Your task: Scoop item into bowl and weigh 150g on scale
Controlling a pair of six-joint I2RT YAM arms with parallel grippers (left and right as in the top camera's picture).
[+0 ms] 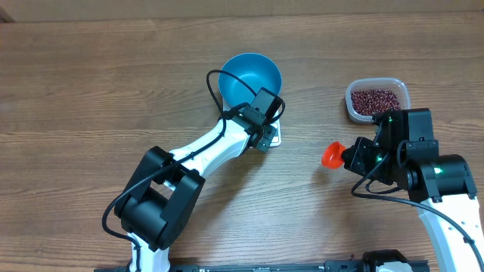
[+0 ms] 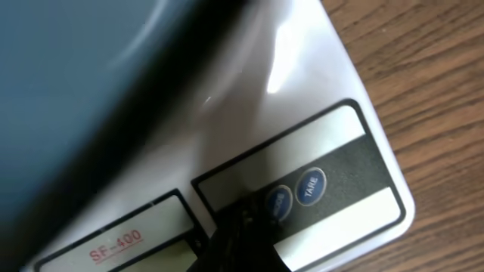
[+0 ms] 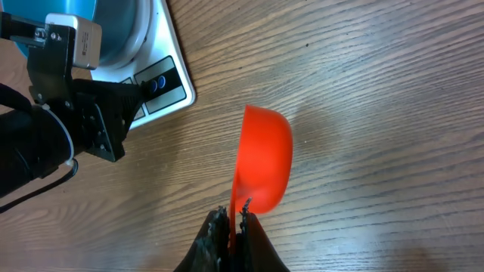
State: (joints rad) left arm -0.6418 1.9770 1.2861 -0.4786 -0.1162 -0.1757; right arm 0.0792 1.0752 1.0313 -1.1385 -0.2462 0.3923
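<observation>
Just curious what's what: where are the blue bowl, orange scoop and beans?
blue bowl (image 1: 240, 75), overhead view, inner wall.
orange scoop (image 3: 265, 162), right wrist view, its rounded cup.
beans (image 1: 373, 100), overhead view, middle of the heap.

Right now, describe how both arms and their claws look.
Left arm: white tubular links, bulky black joint housings, black cable alongside. Right arm: same black housings with small green lights, white link. Left claw and right claw: black.

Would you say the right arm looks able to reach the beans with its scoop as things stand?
Probably yes: the beans lie uncovered in their tub right beside the right gripper and its scoop, nothing between; the left gripper is at the scale.
</observation>
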